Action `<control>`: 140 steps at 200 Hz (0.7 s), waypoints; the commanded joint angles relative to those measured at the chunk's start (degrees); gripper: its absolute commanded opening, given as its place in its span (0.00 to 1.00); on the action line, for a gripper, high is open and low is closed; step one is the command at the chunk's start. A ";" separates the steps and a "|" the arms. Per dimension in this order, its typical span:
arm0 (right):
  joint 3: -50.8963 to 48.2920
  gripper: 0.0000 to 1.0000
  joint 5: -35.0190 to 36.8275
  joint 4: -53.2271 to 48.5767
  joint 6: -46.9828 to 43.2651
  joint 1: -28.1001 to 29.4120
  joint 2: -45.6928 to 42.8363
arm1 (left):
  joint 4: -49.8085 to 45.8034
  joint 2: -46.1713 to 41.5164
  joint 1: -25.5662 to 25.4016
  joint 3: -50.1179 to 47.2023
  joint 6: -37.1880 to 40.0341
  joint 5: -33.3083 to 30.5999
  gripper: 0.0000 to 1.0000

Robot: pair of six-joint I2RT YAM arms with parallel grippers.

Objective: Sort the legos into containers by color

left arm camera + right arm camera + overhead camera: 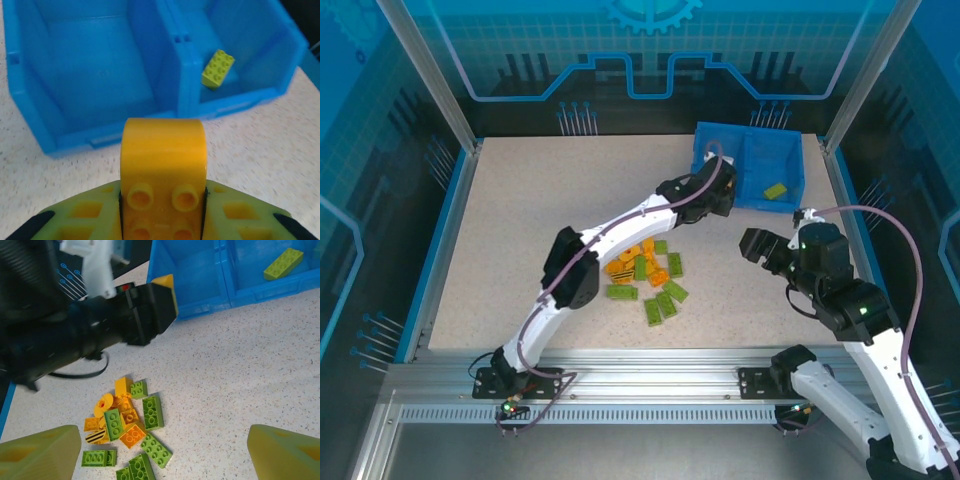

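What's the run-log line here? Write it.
left tool: shut on orange lego, near bin; right tool: open; green lego: in right compartment; pile: unsorted

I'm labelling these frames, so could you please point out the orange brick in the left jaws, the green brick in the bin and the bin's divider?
orange brick [162, 147]: left wrist view, its rounded end.
green brick [219, 65]: left wrist view, studded face.
divider [183, 92]: left wrist view, near end.

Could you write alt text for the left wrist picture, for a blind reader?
An orange lego brick is gripped in the left tool, facing a two-compartment blue bin on a speckled table. One green brick lies in the right compartment.
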 commanded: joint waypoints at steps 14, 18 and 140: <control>-1.05 0.89 -0.83 -2.20 1.34 -0.42 -1.62 | -2.70 10.57 1.55 16.42 3.15 -2.89 0.25; -1.15 0.89 -1.17 -2.20 1.50 -0.39 -1.82 | -2.91 11.71 1.84 17.88 2.83 -3.15 0.25; 0.19 0.91 -4.77 -7.33 0.71 -0.40 -5.68 | 8.41 22.67 4.97 22.67 1.67 -3.74 0.45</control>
